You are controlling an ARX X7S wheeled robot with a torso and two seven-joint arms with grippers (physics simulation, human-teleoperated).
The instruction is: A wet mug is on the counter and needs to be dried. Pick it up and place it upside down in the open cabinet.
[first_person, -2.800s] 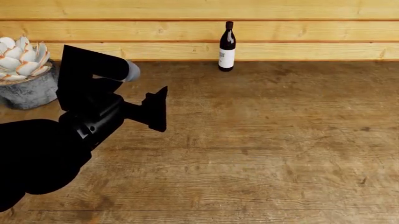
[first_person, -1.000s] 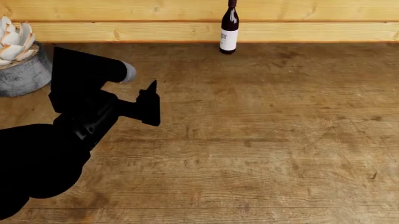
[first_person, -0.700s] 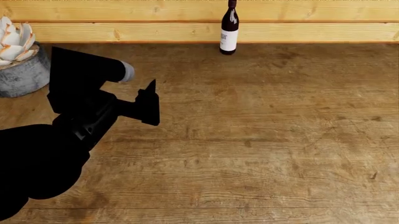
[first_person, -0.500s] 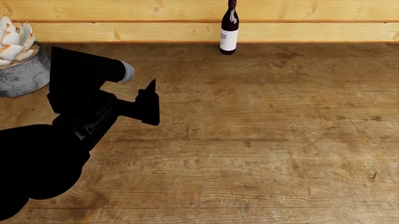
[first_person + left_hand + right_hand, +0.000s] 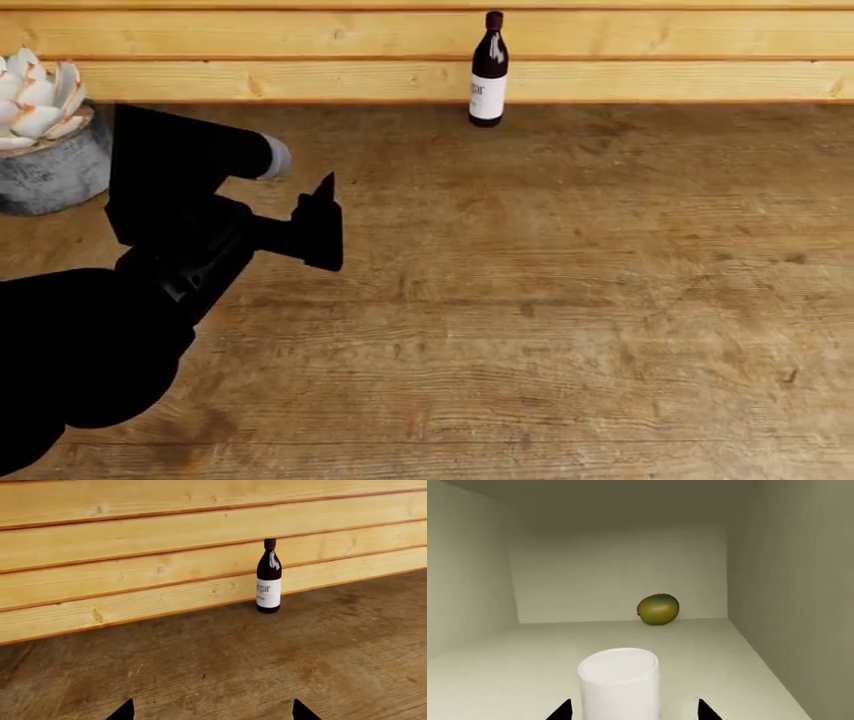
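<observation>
Right wrist view: the mug (image 5: pixel 619 684) stands inside a pale cabinet (image 5: pixel 774 580), on the cabinet floor near its front edge. A flat closed face is uppermost, so it appears to stand inverted; no handle shows from this side. The right gripper (image 5: pixel 632 711) shows only two dark fingertips (image 5: pixel 562 711), one on either side of the mug's lower part, each with a visible gap to the mug wall. The jaws stand apart and are not clamped on the mug. A green and red mango (image 5: pixel 658 609) lies on the cabinet floor against the back wall, well behind the mug and apart from it.

Head view: the counter (image 5: pixel 561 300) fills the frame, with the yellow plank wall (image 5: pixel 267 40) along its back edge. A dark wine bottle (image 5: pixel 487 70) with a white label stands upright at the back edge, near the middle, touching or just short of the wall; contact cannot be told. A grey stone planter (image 5: pixel 54 170) holding a white-petalled plant sits at the back left of the counter. The left arm (image 5: pixel 147 290) reaches over the left part of the counter, holding nothing.

Left wrist view: the left gripper (image 5: pixel 212 712) shows two dark tips spread wide apart with bare counter between them, so the jaws are parted and empty. The bottle stands ahead, well apart from them.
</observation>
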